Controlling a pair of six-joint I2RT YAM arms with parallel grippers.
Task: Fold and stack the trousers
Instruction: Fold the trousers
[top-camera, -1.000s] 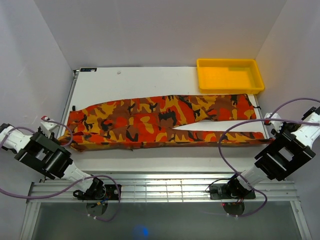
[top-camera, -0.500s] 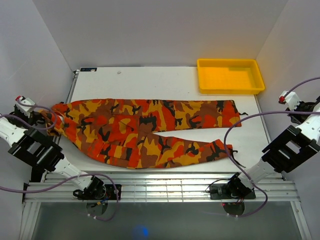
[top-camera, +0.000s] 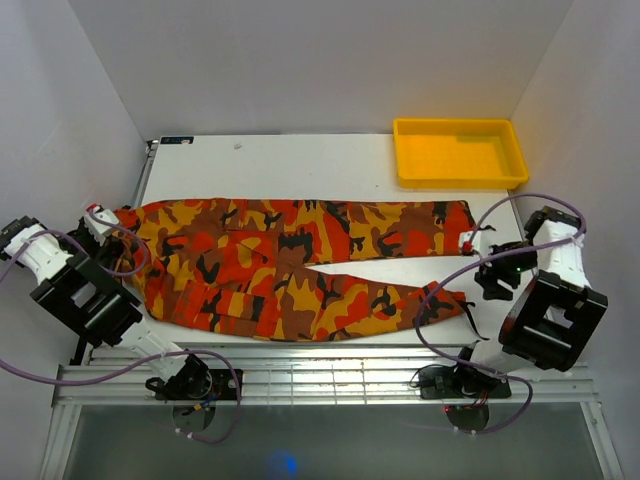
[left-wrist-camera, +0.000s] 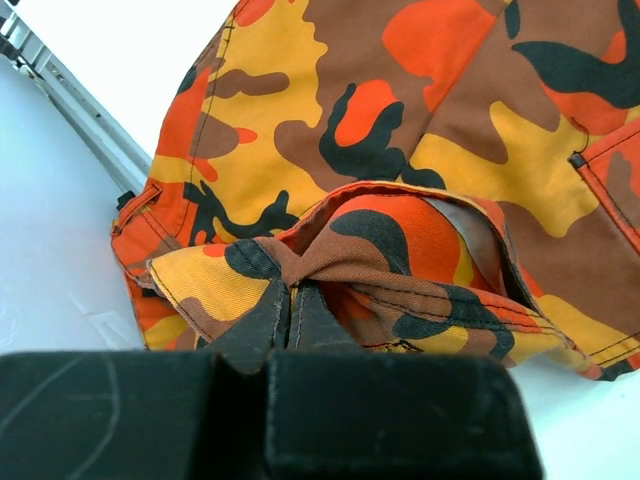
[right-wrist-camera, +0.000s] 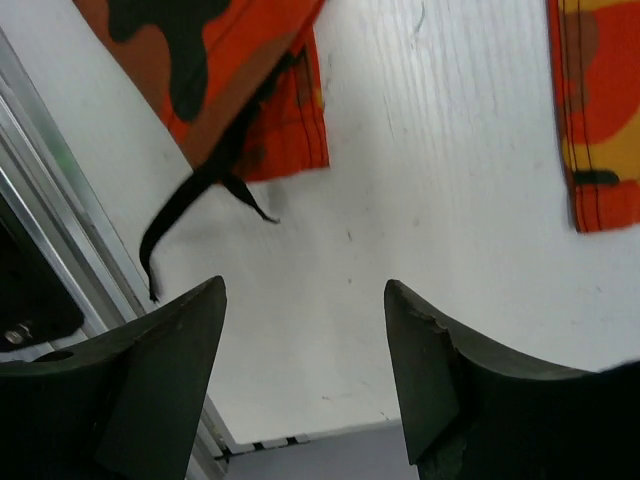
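The camouflage trousers (top-camera: 300, 260) lie spread across the table, waist to the left and both legs running right. My left gripper (top-camera: 112, 226) is at the waist's far left corner. In the left wrist view its fingers (left-wrist-camera: 262, 325) are shut on a bunched fold of the waistband (left-wrist-camera: 400, 240). My right gripper (top-camera: 482, 262) hangs open just right of the leg ends, with only bare table between its fingers (right-wrist-camera: 180, 340). The near leg's hem (right-wrist-camera: 250, 110) and its black strap (right-wrist-camera: 190, 205) lie to one side of it, and the far leg's hem (right-wrist-camera: 600, 130) to the other.
A yellow tray (top-camera: 460, 183) stands at the table's back right corner. White walls close in on both sides. A metal rail (top-camera: 330, 372) runs along the table's near edge, where the arm bases sit.
My right gripper has opened, let go of the leg end and swung in from the far right. The left gripper, still shut on the waistband, has shifted toward the back of the table. The trousers have moved left.
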